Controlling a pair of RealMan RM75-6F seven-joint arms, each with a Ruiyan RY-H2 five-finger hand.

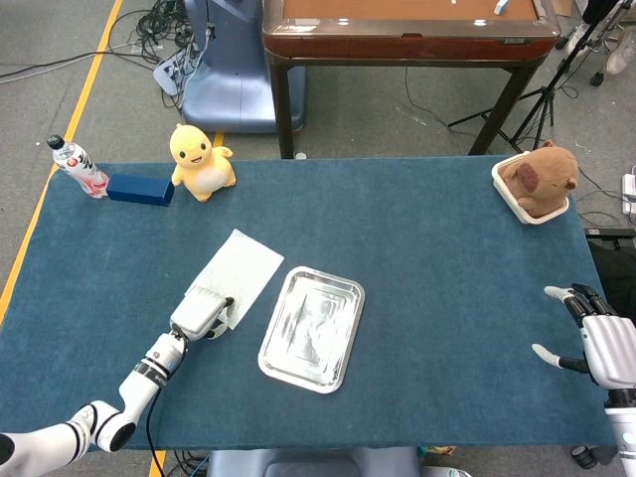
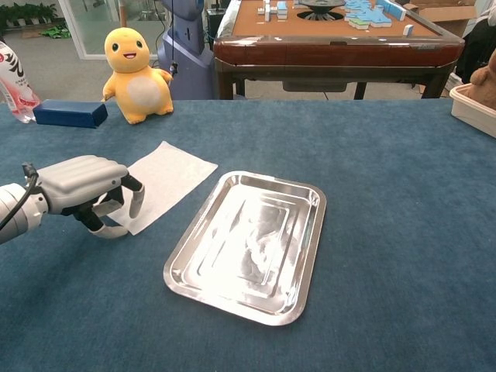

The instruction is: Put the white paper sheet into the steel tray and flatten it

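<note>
Landmark: the steel tray [image 1: 312,328] [image 2: 249,243] is taken as reference; it lies empty on the blue surface [image 1: 417,248] [image 2: 403,201].
White paper sheet [image 1: 238,273] [image 2: 167,180]: it is seen flat on the surface just left of the tray, outside it, apart from its rim.
Left hand [image 1: 202,314] [image 2: 81,187]: it is placed at the near corner of the sheet, left of the tray; in the chest view the fingers [image 2: 136,198] are seen curled down over the sheet's corner, the thumb hooked below. Whether the corner is actually pinched cannot be told.
Right hand [image 1: 596,338]: it is shown only in the head view, far right of the tray at the surface's edge, fingers spread and holding nothing.
Head view only: a brown plush [image 1: 540,175] in a white bin, far right beyond the tray.
</note>
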